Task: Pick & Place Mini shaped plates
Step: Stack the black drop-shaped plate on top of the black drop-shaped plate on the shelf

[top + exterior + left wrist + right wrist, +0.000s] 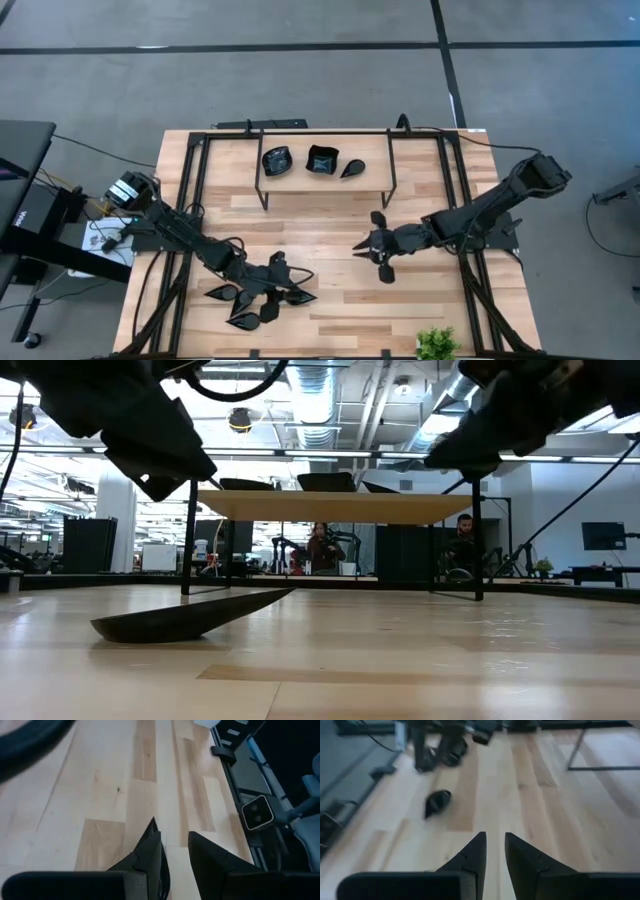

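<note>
Three glossy black mini shaped plates sit on a low wooden shelf at the far middle. Several more lie in a cluster near the table's near left. My left gripper hovers open just over that cluster's right side. In the left wrist view my left gripper has part of a black plate showing between its fingers. The plate's thin dark point shows past one fingertip. My right gripper is open above mid-table and points toward the table's left. A teardrop plate lies ahead of it.
A small green plant stands at the near right edge. Black frame rails run along both table sides by the shelf legs. In the low view one plate lies tilted, its right tip raised. People sit in the room behind.
</note>
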Robot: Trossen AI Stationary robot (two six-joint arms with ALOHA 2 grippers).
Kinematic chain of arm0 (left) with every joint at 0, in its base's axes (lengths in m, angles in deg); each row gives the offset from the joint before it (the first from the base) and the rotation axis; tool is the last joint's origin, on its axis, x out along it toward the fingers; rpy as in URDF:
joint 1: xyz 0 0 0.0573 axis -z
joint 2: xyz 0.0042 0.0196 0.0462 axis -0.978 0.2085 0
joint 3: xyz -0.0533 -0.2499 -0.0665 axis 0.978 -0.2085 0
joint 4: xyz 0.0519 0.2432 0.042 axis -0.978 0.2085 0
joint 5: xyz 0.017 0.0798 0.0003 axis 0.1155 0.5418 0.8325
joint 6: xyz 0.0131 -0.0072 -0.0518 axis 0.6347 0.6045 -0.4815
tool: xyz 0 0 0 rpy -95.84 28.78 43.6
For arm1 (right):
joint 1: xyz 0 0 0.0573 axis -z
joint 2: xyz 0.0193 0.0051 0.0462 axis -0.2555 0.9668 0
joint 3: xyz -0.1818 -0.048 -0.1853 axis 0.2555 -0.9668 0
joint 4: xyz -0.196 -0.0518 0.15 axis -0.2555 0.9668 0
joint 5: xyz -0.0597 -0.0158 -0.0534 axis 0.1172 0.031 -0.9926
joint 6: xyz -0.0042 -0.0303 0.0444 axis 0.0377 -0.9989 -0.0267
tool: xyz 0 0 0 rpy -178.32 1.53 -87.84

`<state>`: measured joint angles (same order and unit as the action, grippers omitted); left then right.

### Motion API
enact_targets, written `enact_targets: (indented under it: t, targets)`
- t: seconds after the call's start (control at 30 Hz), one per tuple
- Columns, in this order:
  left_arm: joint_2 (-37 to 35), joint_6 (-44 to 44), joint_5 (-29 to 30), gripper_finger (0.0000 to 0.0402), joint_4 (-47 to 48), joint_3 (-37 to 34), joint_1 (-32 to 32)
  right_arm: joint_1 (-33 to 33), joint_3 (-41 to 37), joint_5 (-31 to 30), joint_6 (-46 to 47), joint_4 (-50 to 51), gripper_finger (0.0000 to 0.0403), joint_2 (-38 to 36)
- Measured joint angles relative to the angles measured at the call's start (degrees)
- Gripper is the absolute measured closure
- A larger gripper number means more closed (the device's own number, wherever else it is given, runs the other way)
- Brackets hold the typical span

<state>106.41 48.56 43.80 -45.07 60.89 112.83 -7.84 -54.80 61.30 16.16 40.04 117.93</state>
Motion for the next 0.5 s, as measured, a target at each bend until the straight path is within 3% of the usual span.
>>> enact_targets:
  t: [0.1, 0.23, 0.37, 0.5]
  targets:
    - [0.0, 0.1, -0.7, 0.0302, 0.1, 0.0, 0.4, -0.4, 0.0, 3.5, -0.5, -5.5, 0.0337, 3.7]
    - [0.0, 0.0, -5.9, 0.0302, 0.1, 0.0, 0.8, -0.6, 1.3, 9.8, -0.9, -12.1, 0.0337, 12.4]
    - [0.0, -0.5, -7.2, 0.0302, 0.0, -0.3, 2.4, 0.4, 7.7, 12.9, -4.5, -11.8, 0.0337, 22.0]
    - [0.0, -3.9, -7.2, 0.0302, 0.1, -2.0, 4.6, 2.0, 16.3, 20.3, -8.4, -10.4, 0.0337, 30.5]
